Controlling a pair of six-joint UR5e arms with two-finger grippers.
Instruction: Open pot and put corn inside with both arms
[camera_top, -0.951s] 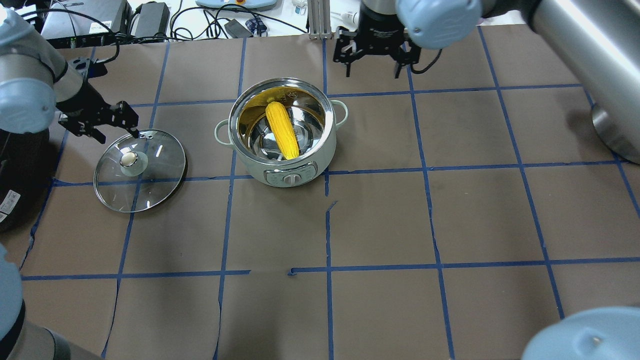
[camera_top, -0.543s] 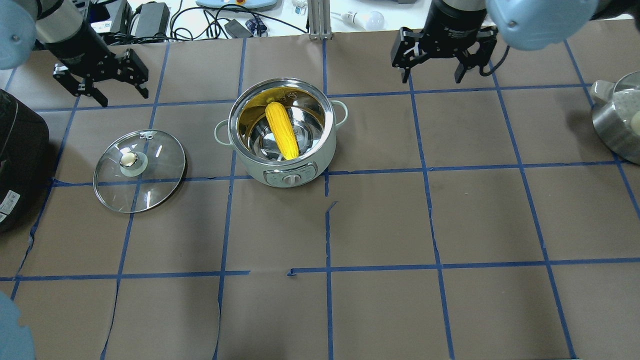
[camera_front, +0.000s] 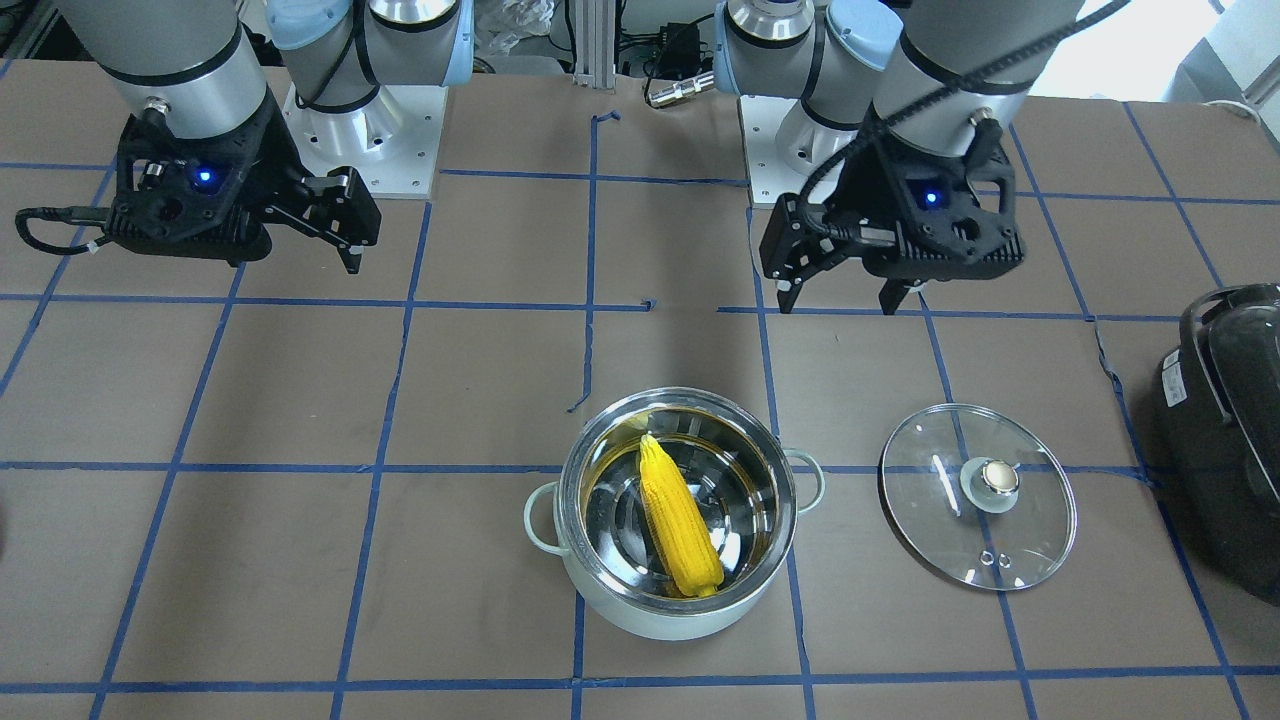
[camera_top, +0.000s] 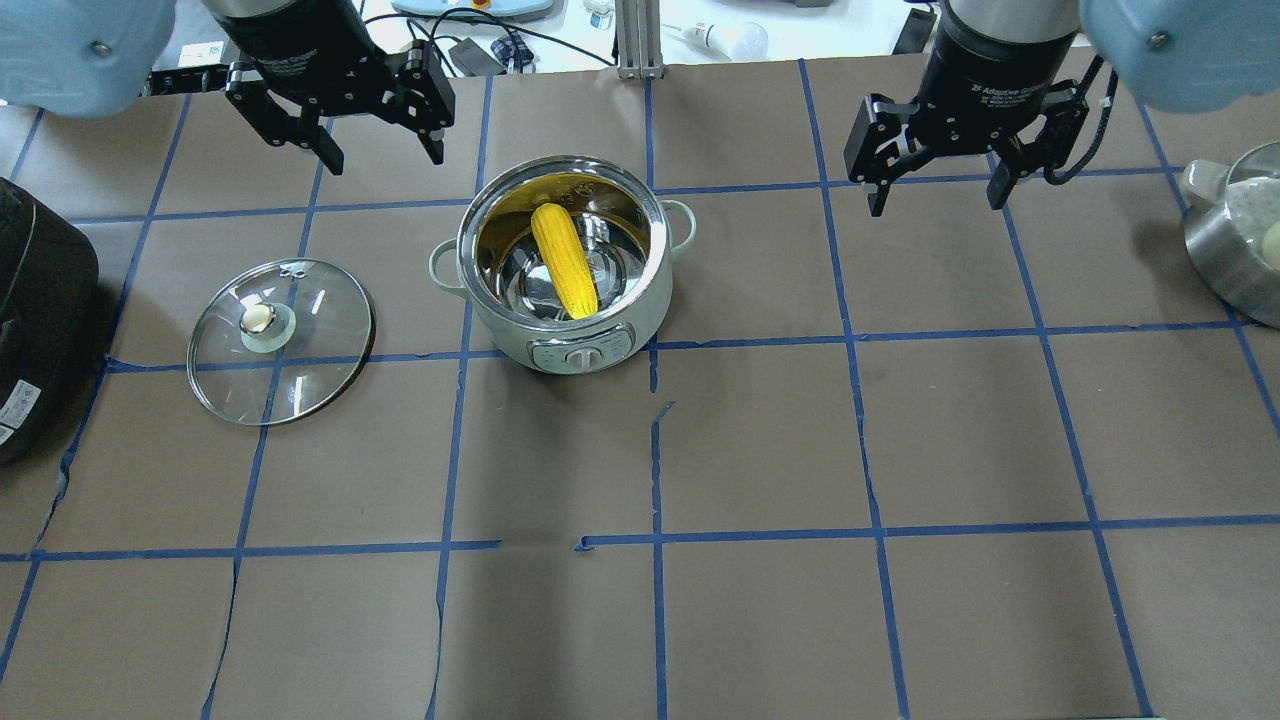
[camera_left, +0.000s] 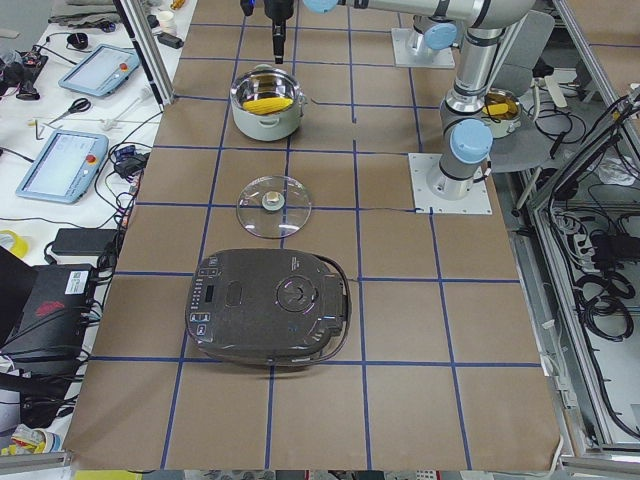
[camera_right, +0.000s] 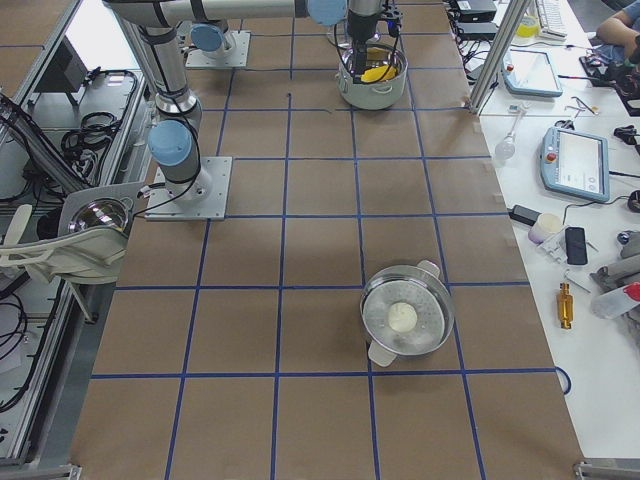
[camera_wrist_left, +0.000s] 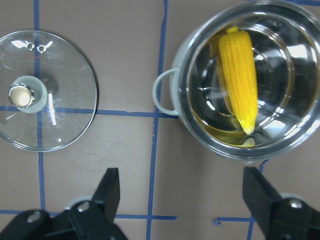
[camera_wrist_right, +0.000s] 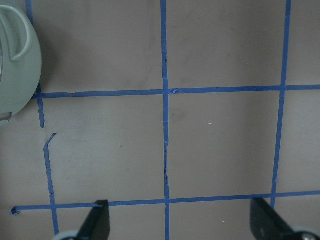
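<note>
The pale mint-green pot (camera_top: 585, 352) stands open, back of centre, with the yellow corn (camera_top: 565, 260) lying inside it. The pot (camera_front: 650, 612) and corn (camera_front: 680, 528) also show in the front-facing view. Its glass lid (camera_top: 315, 350) lies flat on the table to the pot's left. My left gripper (camera_top: 385, 160) is open and empty, raised behind the pot's left side. Its wrist view shows the corn (camera_wrist_left: 239, 85), the pot's rim (camera_wrist_left: 189, 125) and the lid (camera_wrist_left: 62, 117) below it. My right gripper (camera_top: 937, 205) is open and empty, well right of the pot.
A black appliance (camera_top: 35, 320) sits at the table's left edge beyond the lid. A steel pot (camera_top: 1235, 250) with a white lump inside stands at the right edge. Cables and devices lie beyond the far edge. Blue tape lines grid the brown table.
My left gripper rose from beside the lid and swung right to behind the pot. My right gripper moved right, away from the pot. Both stayed open; corn, pot and lid did not move.
</note>
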